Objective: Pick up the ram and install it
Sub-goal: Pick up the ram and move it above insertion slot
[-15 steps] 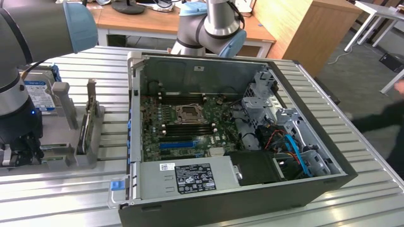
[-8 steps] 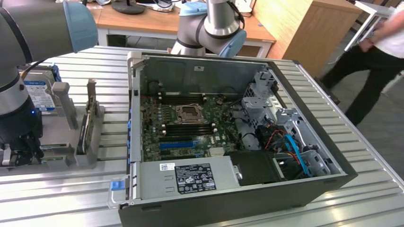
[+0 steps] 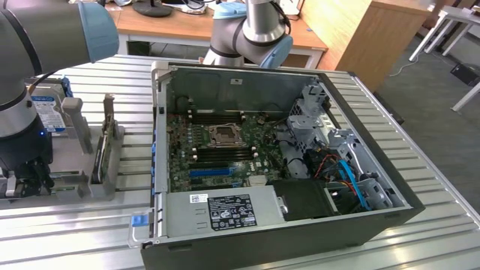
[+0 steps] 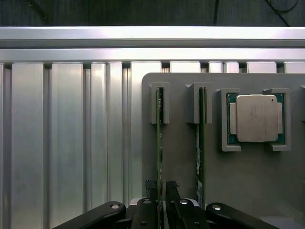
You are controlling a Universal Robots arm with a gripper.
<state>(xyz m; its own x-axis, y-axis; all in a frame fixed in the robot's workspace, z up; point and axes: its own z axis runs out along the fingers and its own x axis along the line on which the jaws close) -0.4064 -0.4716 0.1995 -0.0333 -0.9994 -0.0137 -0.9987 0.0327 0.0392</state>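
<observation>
**A:** Where is the ram?

**B:** The long, thin green circuit-board ram stick [image 4: 159, 138] stands on edge in a slot of the flat grey plastic holder [image 4: 181, 162]. Its far end is tucked into a small grey bracket.

**A:** Is it alone there?

**B:** No. A 2nd green stick of the same kind [image 4: 200, 143] stands in the neighbouring slot, parallel and just beside it. A square silver-lidded processor chip [image 4: 256, 118] lies in its own cradle, on the far side of that 2nd stick.

**A:** And the claw?

**B:** The black 2-fingered gripper [image 4: 161, 186] is down over the near end of the ram. Its fingers [image 4: 150, 187] stand 1 at each face of the board, slightly spread, with a thin gap on 1 side. I see no pinch, and the stick sits in its slot.

**A:** And the wider scene?

**B:** The holder lies on the ribbed aluminium table [image 3: 75, 230], on the exterior view's left of the open dark computer case [image 3: 300, 247]. Inside the case, a green motherboard [image 3: 217, 152] lies face up.
</observation>
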